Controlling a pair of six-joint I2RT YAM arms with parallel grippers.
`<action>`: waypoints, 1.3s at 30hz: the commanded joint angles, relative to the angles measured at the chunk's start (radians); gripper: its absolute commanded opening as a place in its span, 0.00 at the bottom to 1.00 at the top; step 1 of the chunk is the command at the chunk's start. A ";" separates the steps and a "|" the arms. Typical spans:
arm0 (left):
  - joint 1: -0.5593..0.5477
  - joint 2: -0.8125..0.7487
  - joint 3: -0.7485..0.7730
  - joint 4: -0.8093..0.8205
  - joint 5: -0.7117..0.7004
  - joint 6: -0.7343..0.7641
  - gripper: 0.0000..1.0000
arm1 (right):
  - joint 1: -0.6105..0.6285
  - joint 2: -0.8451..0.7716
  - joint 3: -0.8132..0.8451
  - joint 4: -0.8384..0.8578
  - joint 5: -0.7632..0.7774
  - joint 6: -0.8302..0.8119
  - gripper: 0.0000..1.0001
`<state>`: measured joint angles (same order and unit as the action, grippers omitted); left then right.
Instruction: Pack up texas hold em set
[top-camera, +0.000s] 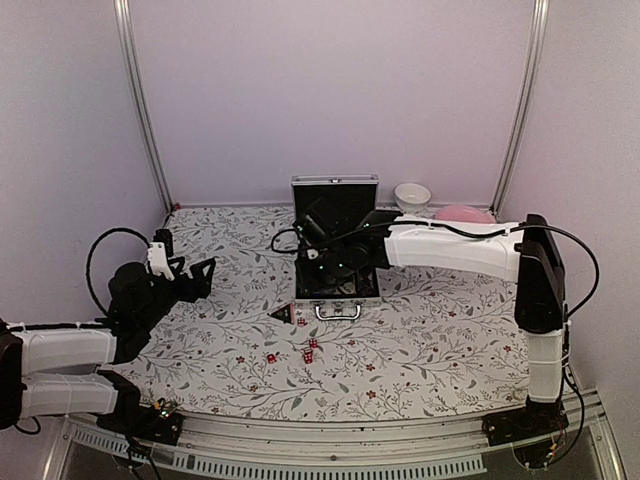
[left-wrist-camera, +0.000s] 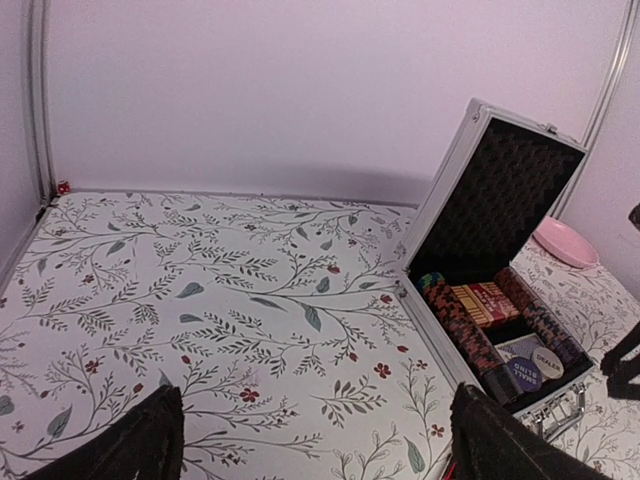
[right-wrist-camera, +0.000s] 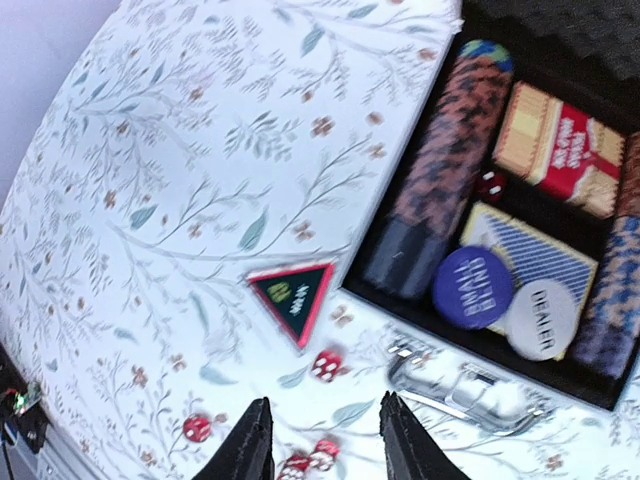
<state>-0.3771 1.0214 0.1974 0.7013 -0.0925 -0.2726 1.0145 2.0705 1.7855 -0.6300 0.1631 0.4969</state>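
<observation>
One small silver case (top-camera: 335, 182) stood open on the surface (top-camera: 450, 330), toward its far middle, with its lid (left-wrist-camera: 500, 190) upright and its handle (top-camera: 338, 311) facing the arms. Inside, against the black lining, lay rows of poker chips (right-wrist-camera: 440, 170), a tan-red card pack (right-wrist-camera: 560, 145), a blue-backed pack (right-wrist-camera: 535, 255), a white dealer disc (right-wrist-camera: 540, 318) and one red die (right-wrist-camera: 490, 185).

Just off the case's near left corner lay the black triangular piece (top-camera: 283, 314). Several red dice (top-camera: 309, 355) were scattered nearer the arms. The right gripper (right-wrist-camera: 325, 445) hung over the case, fingers partly spread, pinching nothing. The left gripper (top-camera: 200, 275) hovered well to the left, spread wide and empty.

The surface bore a print of leaves and small flowers. A white bowl (top-camera: 412, 196) and a pink plate (top-camera: 463, 214) sat at its far edge, right of the case. Plain pale walls (top-camera: 330, 90) and metal posts (top-camera: 140, 100) closed it in.
</observation>
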 joint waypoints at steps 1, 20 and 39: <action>-0.011 0.001 0.016 -0.007 0.005 0.010 0.93 | 0.055 0.052 0.009 -0.041 -0.101 0.052 0.37; -0.010 -0.033 0.028 -0.070 -0.044 0.005 0.96 | 0.215 0.288 0.249 -0.165 -0.067 0.210 0.41; -0.008 -0.037 0.029 -0.073 -0.039 0.000 0.97 | 0.258 0.386 0.346 -0.249 -0.025 0.238 0.41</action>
<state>-0.3771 0.9920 0.1993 0.6331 -0.1253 -0.2733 1.2633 2.4287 2.0960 -0.8619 0.1181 0.7269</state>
